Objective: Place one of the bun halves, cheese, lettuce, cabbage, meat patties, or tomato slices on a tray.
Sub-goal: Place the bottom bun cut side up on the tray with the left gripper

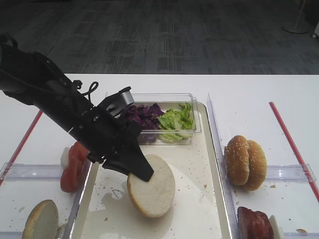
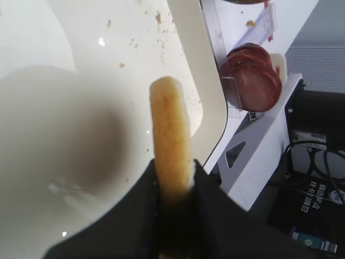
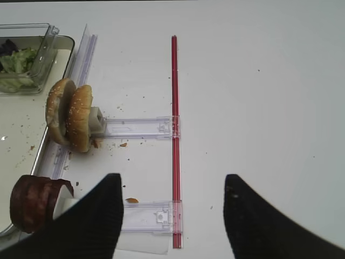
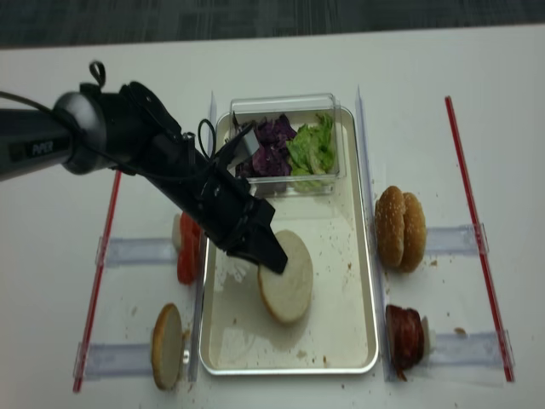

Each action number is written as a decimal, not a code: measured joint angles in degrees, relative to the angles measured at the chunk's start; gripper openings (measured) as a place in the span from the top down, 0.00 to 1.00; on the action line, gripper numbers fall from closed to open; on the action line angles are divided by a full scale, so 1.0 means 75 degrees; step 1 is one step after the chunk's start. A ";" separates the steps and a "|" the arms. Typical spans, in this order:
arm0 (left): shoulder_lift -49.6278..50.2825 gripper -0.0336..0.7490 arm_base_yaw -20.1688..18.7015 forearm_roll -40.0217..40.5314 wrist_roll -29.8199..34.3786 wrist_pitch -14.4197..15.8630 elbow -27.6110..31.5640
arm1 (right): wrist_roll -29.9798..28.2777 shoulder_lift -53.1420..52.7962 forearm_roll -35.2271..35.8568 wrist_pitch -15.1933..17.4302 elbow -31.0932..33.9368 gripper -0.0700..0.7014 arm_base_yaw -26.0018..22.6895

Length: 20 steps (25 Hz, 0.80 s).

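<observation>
My left gripper is shut on the edge of a plain bun half, which it holds tilted with the pale cut face up over the middle of the tray. The left wrist view shows that bun half edge-on between the black fingers, above the cream tray floor. From above, the bun half hangs at the gripper inside the tray. My right gripper is open and empty over the bare table to the right.
A clear box at the tray's far end holds cabbage and lettuce. Tomato slices and another bun half stand on racks to the left. Sesame buns and meat patties stand to the right. A red strip crosses the table.
</observation>
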 joint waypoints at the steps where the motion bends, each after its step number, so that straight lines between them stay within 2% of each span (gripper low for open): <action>1: 0.0034 0.87 0.0000 -0.0071 0.0077 -0.0004 0.0000 | 0.0000 0.0000 0.0000 0.0000 0.0000 0.33 0.0000; 11: 0.0443 0.87 0.0000 -0.0106 0.0142 -0.0021 -0.0529 | -0.0047 0.0000 0.0000 0.0000 0.0000 0.33 0.0000; 20: 0.0541 0.87 0.0111 0.0648 -0.0289 -0.0021 -0.0664 | -0.0047 0.0000 0.0000 0.0000 0.0000 0.33 0.0000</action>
